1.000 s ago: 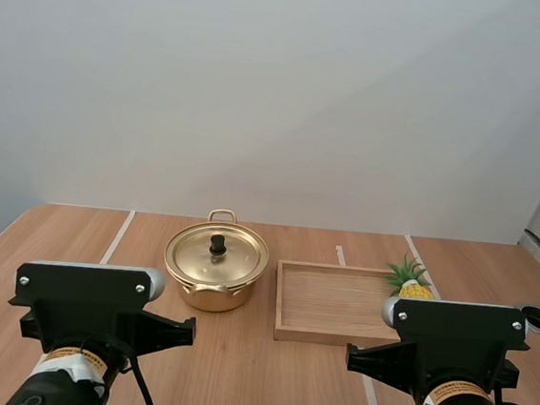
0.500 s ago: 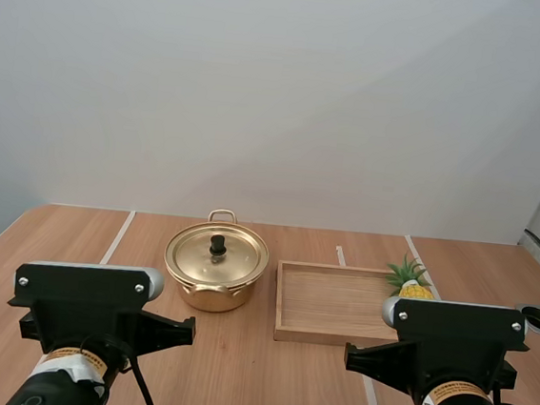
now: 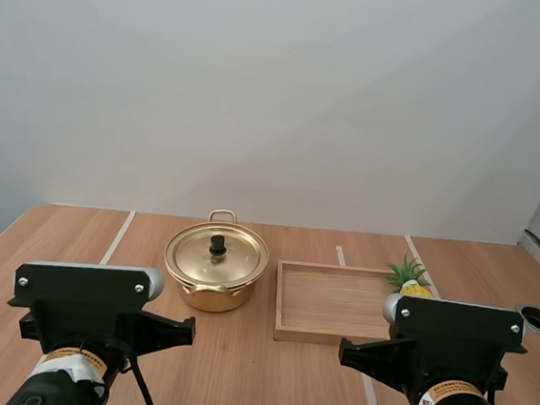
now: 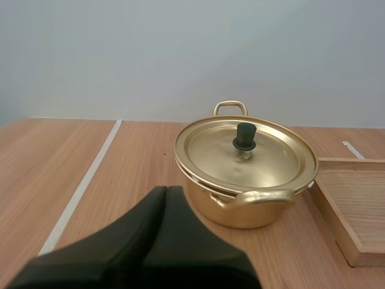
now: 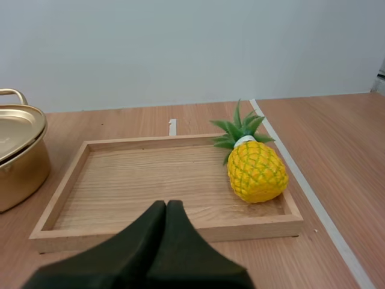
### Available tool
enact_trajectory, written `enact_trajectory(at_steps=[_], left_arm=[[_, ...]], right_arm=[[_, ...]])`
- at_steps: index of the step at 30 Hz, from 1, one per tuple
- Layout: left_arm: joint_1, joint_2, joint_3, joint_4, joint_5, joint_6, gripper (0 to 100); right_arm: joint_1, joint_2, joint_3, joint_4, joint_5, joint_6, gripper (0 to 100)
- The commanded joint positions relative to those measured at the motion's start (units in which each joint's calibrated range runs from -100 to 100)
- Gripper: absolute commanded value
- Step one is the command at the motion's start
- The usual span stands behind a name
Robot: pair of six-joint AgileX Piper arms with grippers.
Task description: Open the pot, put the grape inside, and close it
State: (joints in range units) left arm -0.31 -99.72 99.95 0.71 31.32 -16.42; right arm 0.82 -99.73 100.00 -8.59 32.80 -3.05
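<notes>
Pot [image 3: 211,297], lid [image 3: 198,255] on, beside wooden tray [image 3: 310,337], pineapple [image 5: 255,171] at its right rim, left fingers [image 4: 135,235] and right fingers [image 5: 135,241] closed.

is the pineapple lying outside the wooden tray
No, the pineapple lies inside the wooden tray, by the end wall farthest from the pot.

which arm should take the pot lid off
Left: the left gripper, shut, points just left of the pot and lid knob; the right gripper faces the tray holding a pineapple.
</notes>
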Motion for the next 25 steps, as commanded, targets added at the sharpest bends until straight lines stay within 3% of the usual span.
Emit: enact_trajectory(at_steps=[1, 25], left_arm=[[0.09, -0.28, 0.05, -0.71, -0.54, -0.60, 0], [0.09, -0.28, 0.05, -0.71, -0.54, -0.60, 0]], right_arm=[[-0.17, -0.27, 0.00, 4.99, -1.66, -5.66, 0], [-0.17, -0.27, 0.00, 3.61, -1.73, -7.38, 0]])
